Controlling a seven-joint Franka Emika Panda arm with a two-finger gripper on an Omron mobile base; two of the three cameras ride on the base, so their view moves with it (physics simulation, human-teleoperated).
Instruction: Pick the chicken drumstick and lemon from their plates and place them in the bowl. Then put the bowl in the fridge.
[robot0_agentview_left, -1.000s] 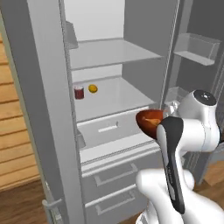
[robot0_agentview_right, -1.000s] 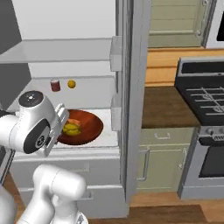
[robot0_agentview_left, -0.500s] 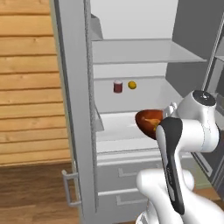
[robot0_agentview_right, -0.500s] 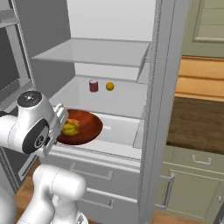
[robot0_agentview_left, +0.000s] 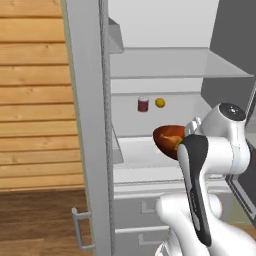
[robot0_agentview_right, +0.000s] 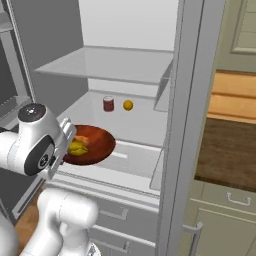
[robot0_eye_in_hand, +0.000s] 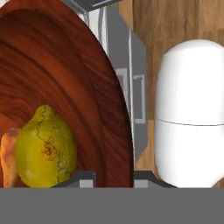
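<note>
My gripper (robot0_eye_in_hand: 114, 177) is shut on the rim of the reddish-brown bowl (robot0_eye_in_hand: 65, 78), one fingertip on each side of the rim. Inside the bowl lie the yellow-green lemon (robot0_eye_in_hand: 43, 146) and, beside it, the orange-brown chicken drumstick (robot0_eye_in_hand: 8, 153). I hold the bowl (robot0_agentview_left: 169, 140) in front of the open light-grey fridge (robot0_agentview_left: 85, 100), just above its middle shelf. From the right, the bowl (robot0_agentview_right: 95, 145) shows the lemon (robot0_agentview_right: 77, 148) and the drumstick (robot0_agentview_right: 84, 140) in it. The plates are out of view.
A small dark-red jar (robot0_agentview_left: 143, 104) and a small orange-yellow fruit (robot0_agentview_left: 160, 102) stand at the back of the middle shelf. A glass shelf (robot0_agentview_right: 110, 62) hangs above, and drawers (robot0_agentview_right: 115, 215) sit below. The fridge's side wall (robot0_agentview_right: 185, 100) stands to the right of the bowl.
The whole picture has shifted, so the base has driven and the fridge's inside now fills more of the right base view. The bowl stays in my gripper, same pose.
</note>
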